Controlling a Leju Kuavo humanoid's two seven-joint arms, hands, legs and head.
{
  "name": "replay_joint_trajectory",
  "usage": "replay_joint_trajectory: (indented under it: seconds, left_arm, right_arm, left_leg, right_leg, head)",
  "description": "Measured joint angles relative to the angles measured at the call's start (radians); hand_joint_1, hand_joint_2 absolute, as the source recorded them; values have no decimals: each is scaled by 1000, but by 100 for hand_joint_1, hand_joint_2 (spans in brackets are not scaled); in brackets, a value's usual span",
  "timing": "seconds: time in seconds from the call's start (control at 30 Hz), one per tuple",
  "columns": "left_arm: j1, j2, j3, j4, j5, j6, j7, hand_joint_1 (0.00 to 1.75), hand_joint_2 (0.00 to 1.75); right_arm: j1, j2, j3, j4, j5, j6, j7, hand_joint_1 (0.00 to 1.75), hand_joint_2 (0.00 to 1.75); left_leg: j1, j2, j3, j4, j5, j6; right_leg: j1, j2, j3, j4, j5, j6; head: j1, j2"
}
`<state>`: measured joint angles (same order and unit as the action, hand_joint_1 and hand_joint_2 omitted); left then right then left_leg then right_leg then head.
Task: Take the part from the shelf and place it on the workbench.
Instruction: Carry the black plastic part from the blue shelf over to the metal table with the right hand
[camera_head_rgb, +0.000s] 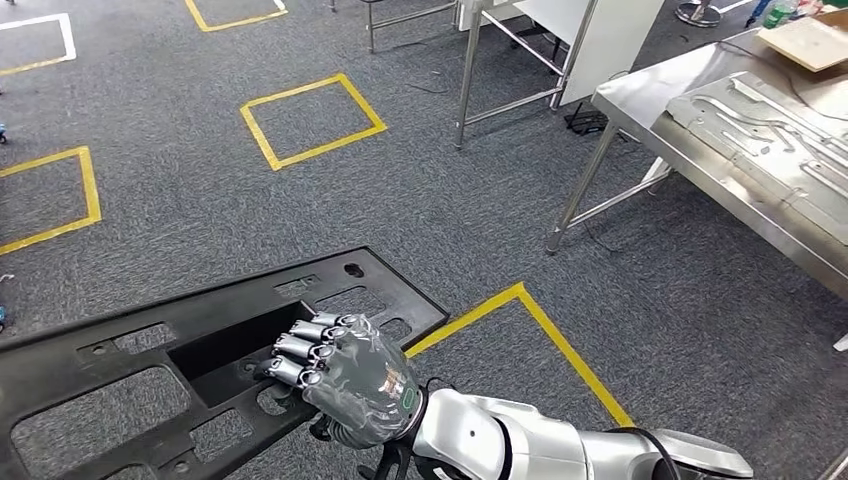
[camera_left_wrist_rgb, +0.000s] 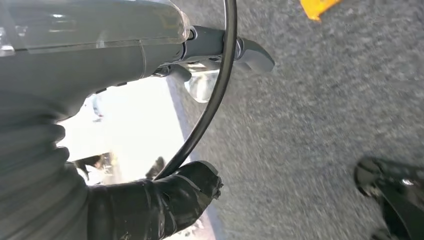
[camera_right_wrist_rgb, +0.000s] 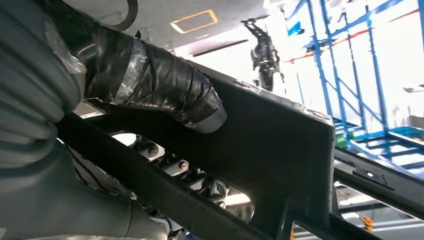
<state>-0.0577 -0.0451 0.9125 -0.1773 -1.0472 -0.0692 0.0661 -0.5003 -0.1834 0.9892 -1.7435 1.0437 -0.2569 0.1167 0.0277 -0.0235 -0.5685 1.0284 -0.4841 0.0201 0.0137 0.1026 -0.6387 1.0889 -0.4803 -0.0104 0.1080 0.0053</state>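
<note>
Black part (camera_head_rgb: 150, 370) gripped by right robot hand (camera_head_rgb: 345, 375).

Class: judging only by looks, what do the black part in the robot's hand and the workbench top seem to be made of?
Black part: probably moulded plastic; matte black, with a rim and recessed cut-out openings. It might be coated metal. The right hand grips it through an opening.
Workbench: looks like stainless steel; silver, brushed, reflective top on bare metal legs.

Part (camera_head_rgb: 150, 380) cut off at left edge
</note>
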Motion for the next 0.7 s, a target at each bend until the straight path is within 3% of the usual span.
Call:
replay_joint_trajectory:
  seconds: [0.07, 0.13, 0.17, 0.2, 0.23, 0.3, 0.37, 0.43, 0.5, 0.57, 0.63, 0.67, 0.7]
  left_arm:
    - [3, 0, 0, 0, 0, -1, 0, 0, 175]
    - [5, 0, 0, 0, -1, -2, 0, 0, 175]
    - [5, 0, 0, 0, -1, -3, 0, 0, 175]
    - [5, 0, 0, 0, -2, -3, 0, 0, 175]
    - [4, 0, 0, 0, -3, -4, 0, 0, 175]
    - [4, 0, 0, 0, -3, -5, 0, 0, 175]
    - [3, 0, 0, 0, -3, -6, 0, 0, 175]
    - [-2, -2, 0, 0, -3, -6, -1, 0, 175]
    - [-4, -4, 0, 0, -3, -6, -1, 0, 175]
    - [-2, -4, 0, 0, -3, -7, -1, 0, 175]
    - [0, -4, 0, 0, -4, -7, -1, 0, 175]
    - [2, -4, 1, 0, -5, -7, -1, 0, 175]
    - [3, -3, 1, 0, -6, -7, -1, 0, 175]
  right_arm:
    - [0, 0, 0, 0, 0, 0, 0, 175, 175]
    - [3, 0, 0, 2, 0, 0, 0, 175, 175]
    - [5, 0, 0, 4, 0, 0, 0, 175, 175]
    - [6, 0, 0, 5, 0, 0, 0, 175, 175]
    - [6, 0, 0, 6, 0, 0, 0, 175, 175]
    - [6, 1, 0, 6, -1, 0, 0, 175, 175]
    - [5, 1, 0, 6, -1, -1, 0, 175, 175]
    - [4, 1, 0, 6, -1, -1, 0, 175, 175]
    - [2, 2, 0, 5, -1, -2, 0, 175, 175]
    - [0, 5, 0, 5, -1, -2, 0, 175, 175]
    - [2, 8, 0, 6, -1, -2, 0, 175, 175]
    - [3, 8, 0, 7, -2, -2, 0, 175, 175]
    - [3, 8, 0, 7, -2, -2, 0, 175, 175]
  left_leg:
    - [-2, 26, 5, -8, 2, 6]
    - [-4, 53, 6, -9, -1, 5]
    - [-4, 67, 8, -9, -3, 4]
    - [-4, 80, 10, -9, -6, 2]
    - [-3, 92, 14, -9, -9, -2]
    - [-5, 112, 24, -10, -15, -11]
    - [-7, 129, 32, -13, -20, -22]
    - [-6, 148, 42, -19, -25, -35]
    - [-1, 120, 43, 4, -48, -44]
    - [1, 59, -3, 106, -103, -44]
    - [-2, 33, -74, 231, -146, -42]
    - [-4, 30, -96, 258, -141, -40]
    - [-5, 28, -100, 248, -118, -38]
  right_leg:
    - [-3, -66, -48, 97, -53, 10]
    - [-14, -92, -103, 199, -88, 18]
    - [-19, -97, -111, 211, -81, 21]
    - [-23, -102, -100, 185, -57, 24]
    - [-26, -115, -70, 125, -21, 24]
    - [-20, -162, -6, -1, 24, 20]
    - [-8, -184, 16, -46, 28, 10]
    - [-5, -159, 19, -51, 30, -2]
    - [-9, -134, 31, -65, 34, -17]
    - [-10, -110, 39, -73, 37, -31]
    - [-6, -81, 39, -71, 35, -38]
    - [-3, -65, 40, -68, 34, -39]
    - [-1, -49, 40, -65, 32, -39]
  head:
    - [2, 0]
    - [2, 0]
    - [2, 0]
    - [2, 0]
    - [2, 0]
    - [2, 0]
    - [2, 0]
    - [1, 0]
    - [0, 0]
    - [0, 0]
    - [0, 0]
    - [0, 0]
    - [0, 0]
